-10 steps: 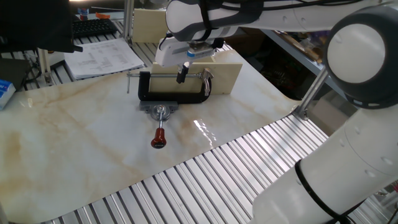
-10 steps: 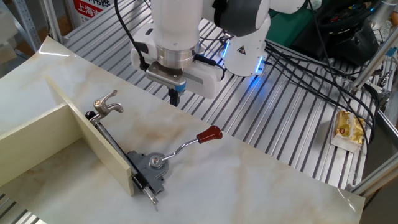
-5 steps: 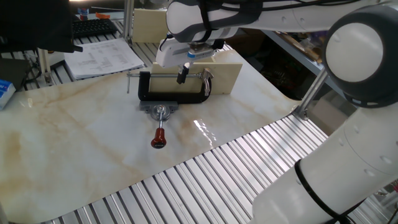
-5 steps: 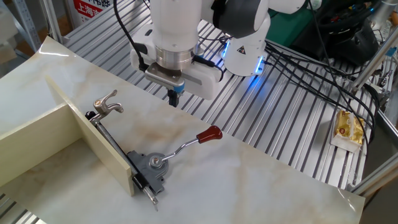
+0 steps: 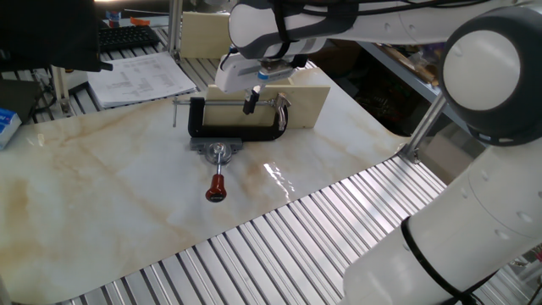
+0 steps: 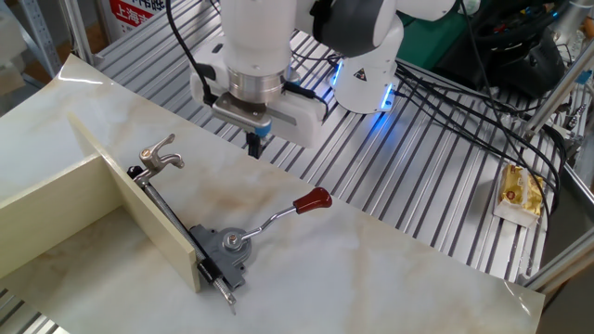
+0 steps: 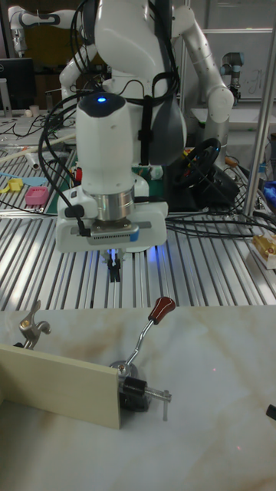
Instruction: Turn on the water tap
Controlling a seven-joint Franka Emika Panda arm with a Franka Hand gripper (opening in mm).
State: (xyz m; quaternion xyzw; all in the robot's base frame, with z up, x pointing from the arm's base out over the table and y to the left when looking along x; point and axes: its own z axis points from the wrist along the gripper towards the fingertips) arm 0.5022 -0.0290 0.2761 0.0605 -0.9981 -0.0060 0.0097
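The water tap [image 6: 160, 155] is a small metal faucet with a curved handle, fixed at the far end of a beige board [image 6: 139, 209]. It also shows as the tap [image 5: 282, 107] and the tap [image 7: 31, 325]. A black C-clamp [image 5: 231, 132] holds it to the board. My gripper [image 6: 253, 145] hangs above the marble table, to the right of the tap and apart from it, fingers shut with nothing between them. The other views show the gripper [image 5: 251, 102] over the clamp and the gripper [image 7: 113, 273] over the slatted edge.
A lever with a red knob [image 6: 313, 199] sticks out from a grey base [image 6: 229, 247] at the clamp's near end. Papers [image 5: 140, 78] and a keyboard lie beyond the table. Cables [image 6: 445, 83] and a snack packet [image 6: 521, 192] rest on the slatted surface.
The gripper has drifted a little sideways, toward the tap's side in the other fixed view. It stays shut, and the tap and lever have not moved.
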